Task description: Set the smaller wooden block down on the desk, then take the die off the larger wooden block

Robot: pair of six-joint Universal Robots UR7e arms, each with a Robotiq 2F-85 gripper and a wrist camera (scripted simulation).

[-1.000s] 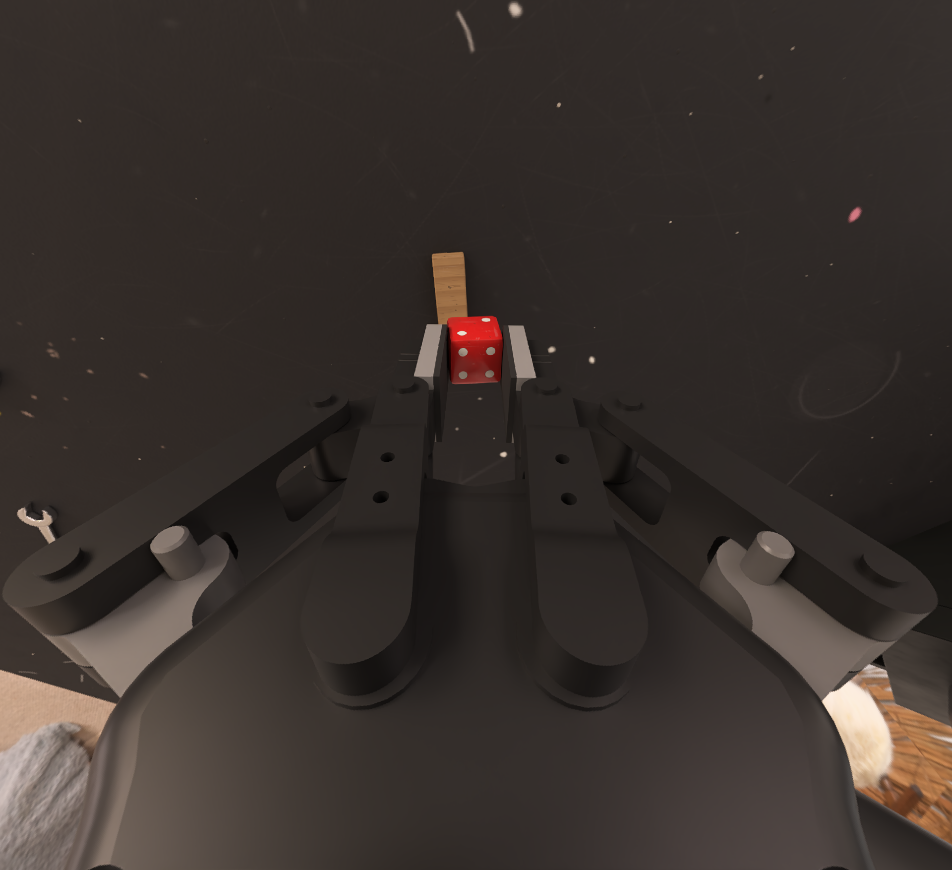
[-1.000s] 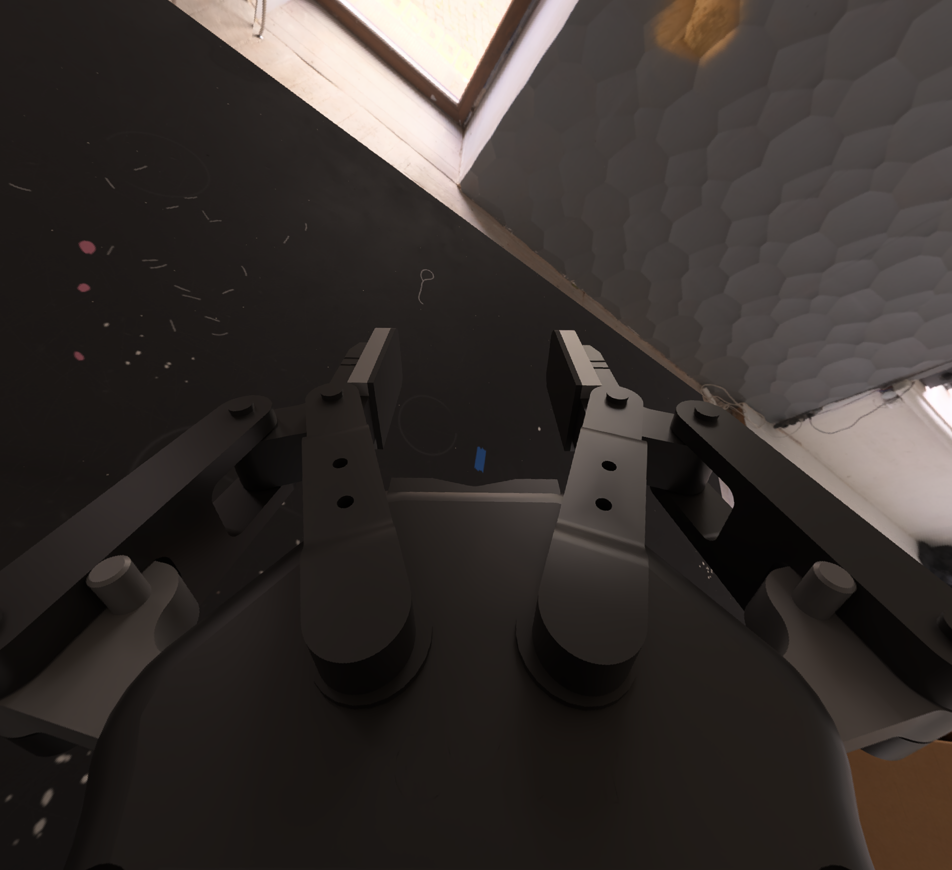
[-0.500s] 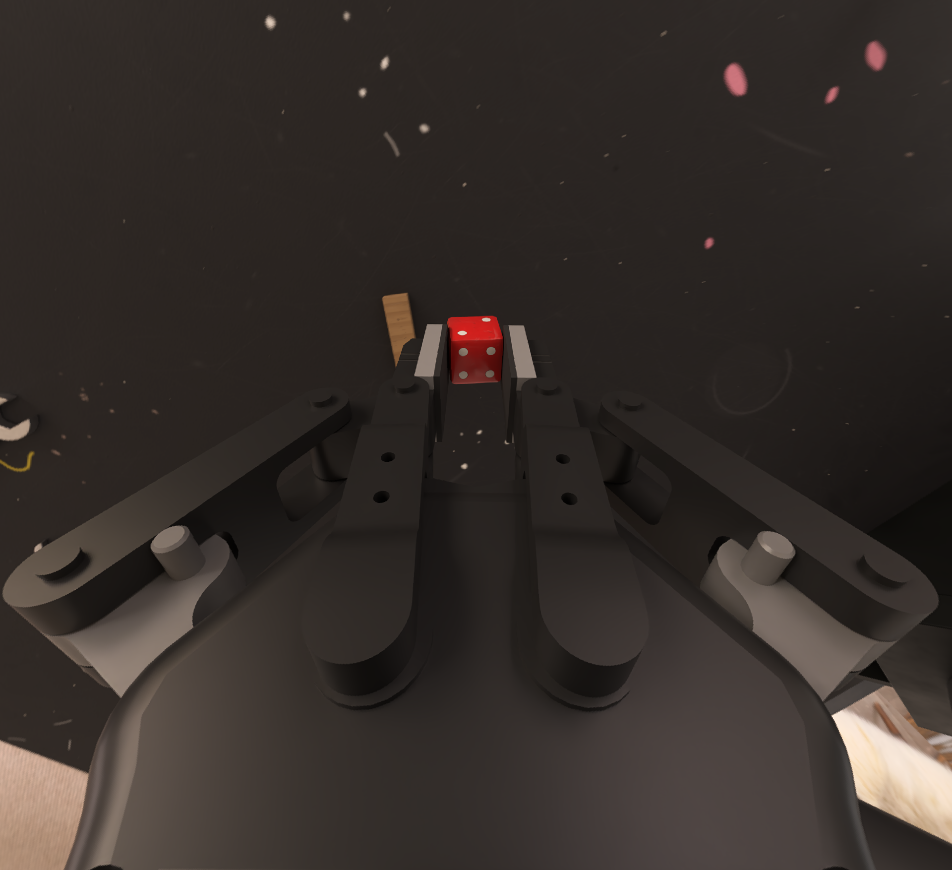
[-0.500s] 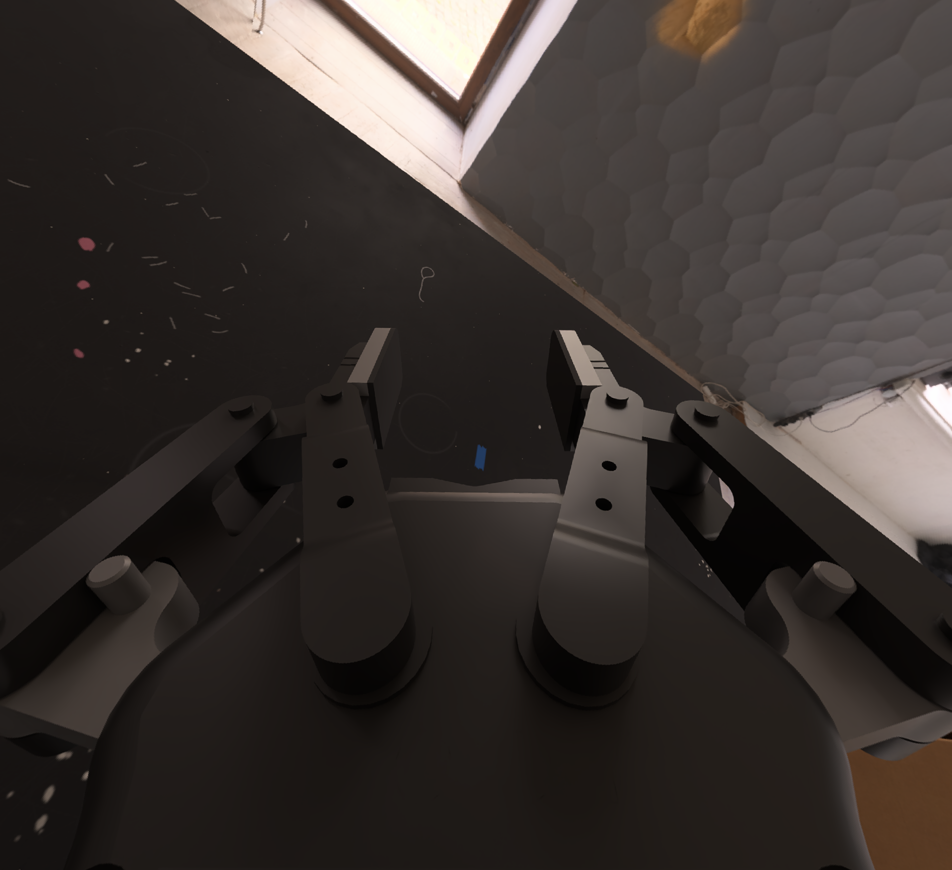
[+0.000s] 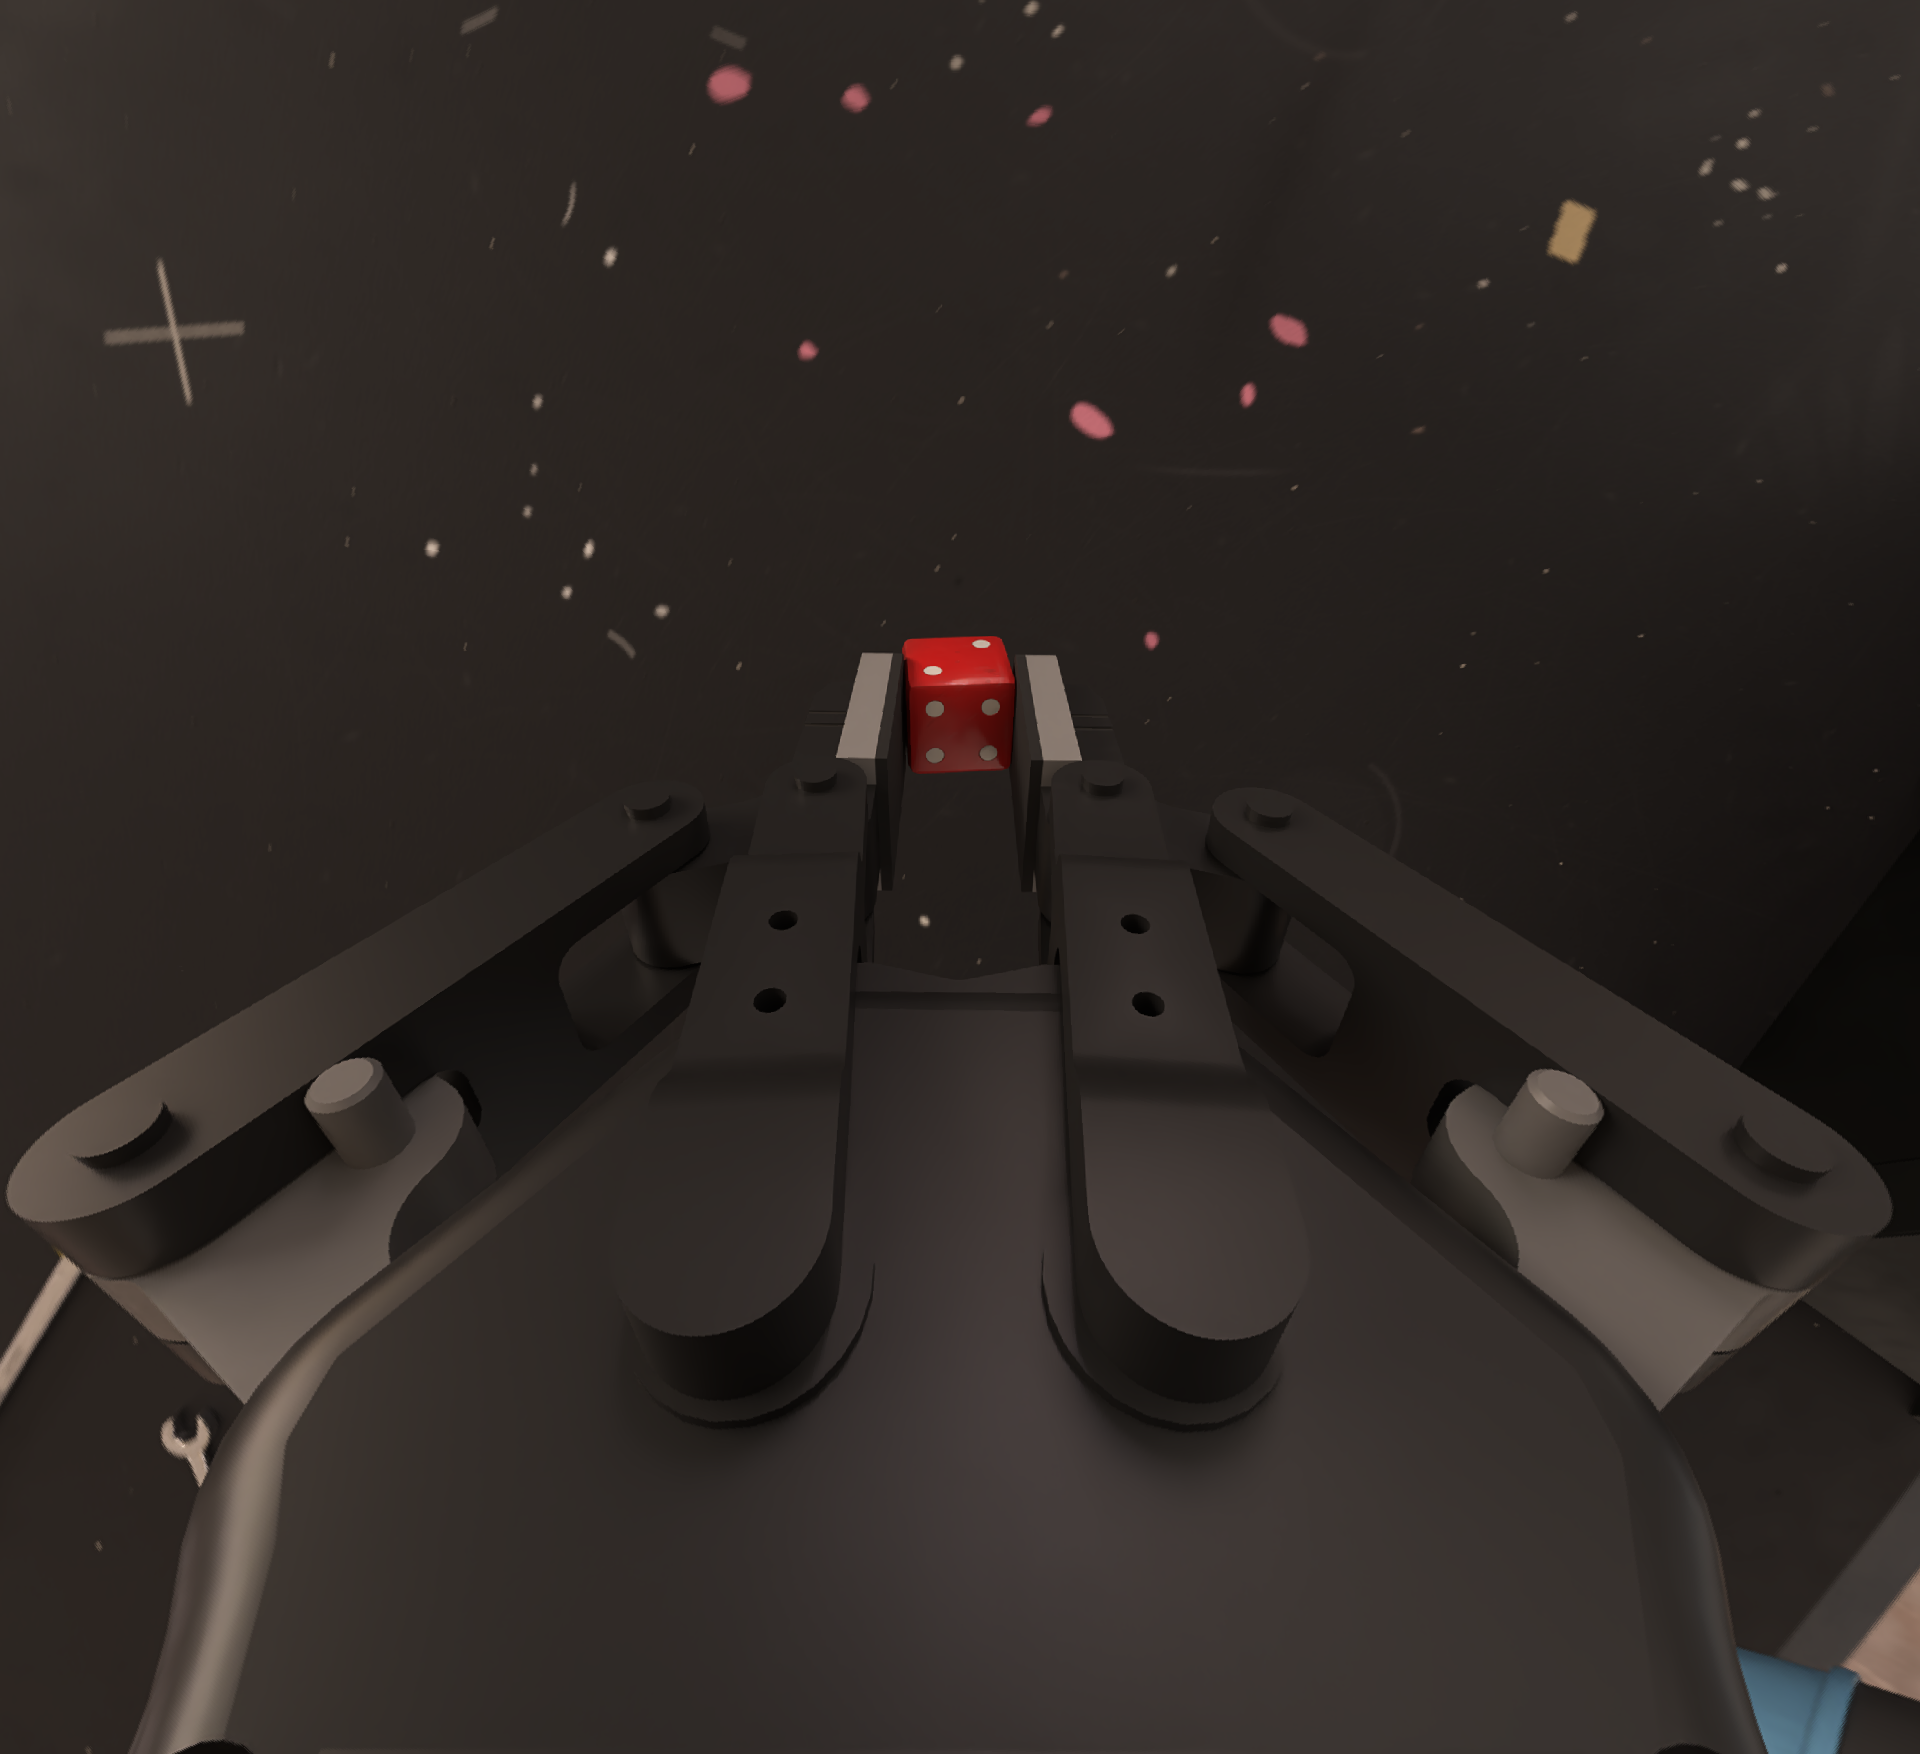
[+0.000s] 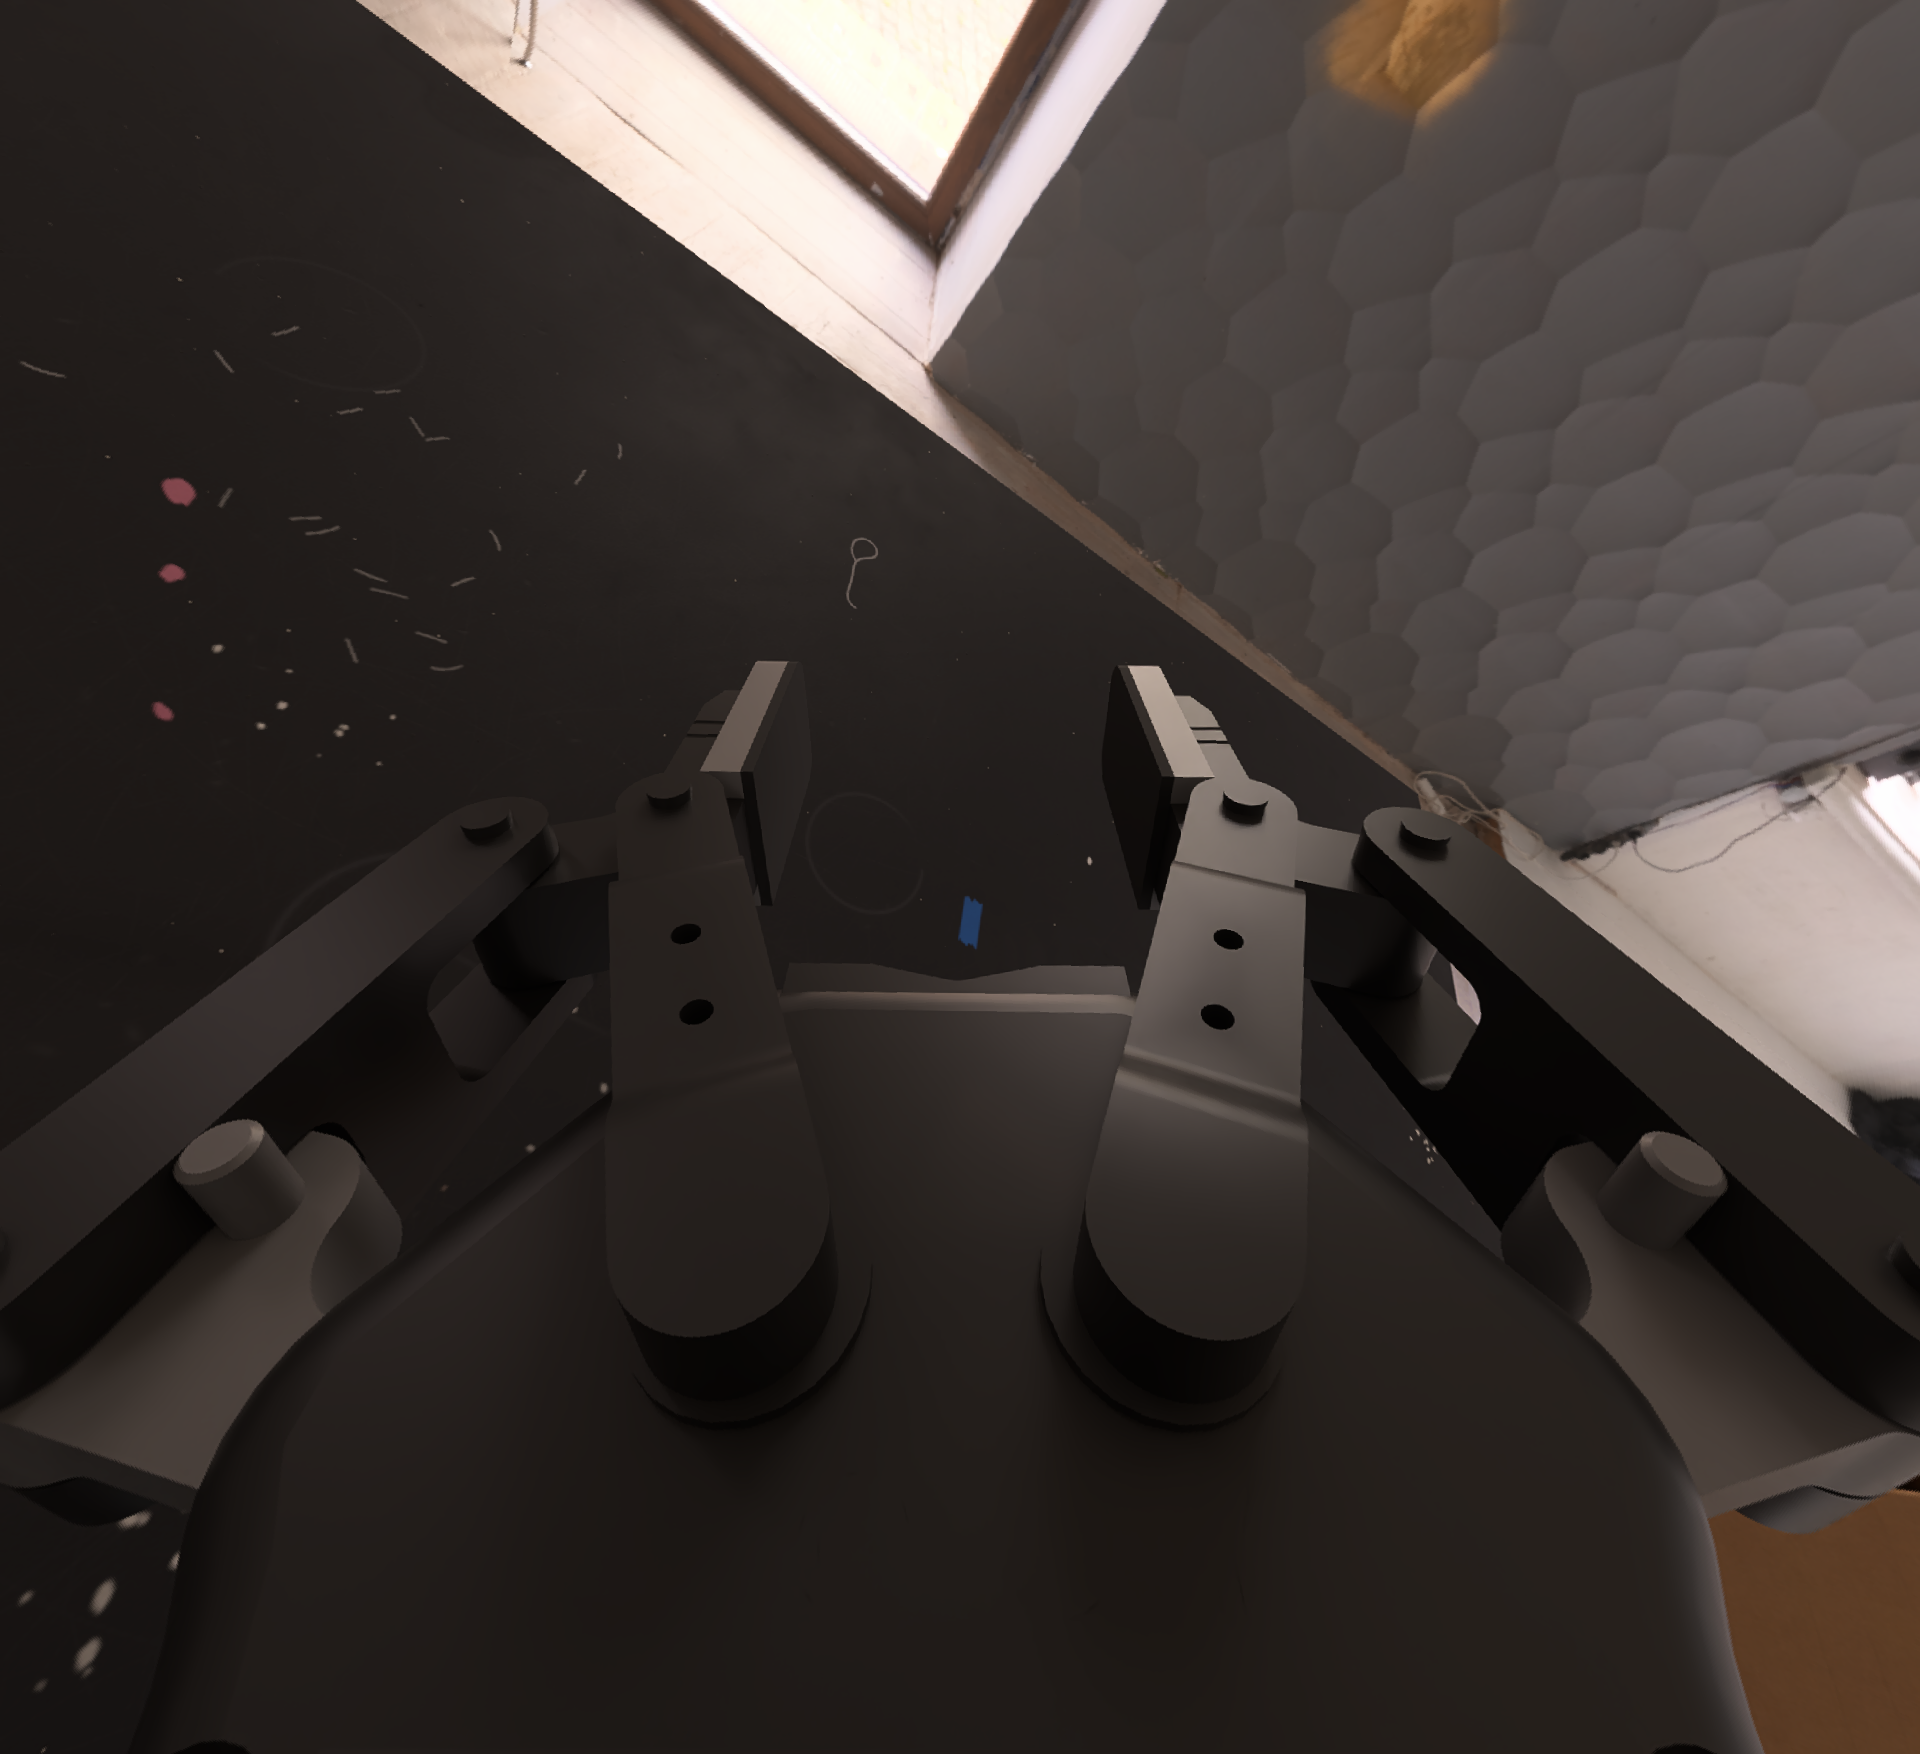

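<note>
My left gripper point(image 5: 958, 707) is shut on a red die point(image 5: 958, 703) with white pips, held between the two pads above the dark desk point(image 5: 520, 769). A flat tan bit of tape lies on the desk far off at the upper right of the left wrist view. My right gripper point(image 6: 954, 748) is open and empty above the dark desk point(image 6: 312, 769) near its far edge. No wooden block shows in the right wrist view.
The desk is speckled with pink and white paint marks point(image 5: 1091, 420). In the right wrist view the desk's far edge point(image 6: 727, 250) runs diagonally, with a pale floor, a window point(image 6: 852, 11) and a grey textured wall point(image 6: 1507, 354) beyond. A blue tape bit point(image 6: 970, 923) lies between the fingers.
My left gripper has moved with the die still in it. The wooden block that stood just behind the fingers is gone from there; none now shows. The right gripper has stayed still.
</note>
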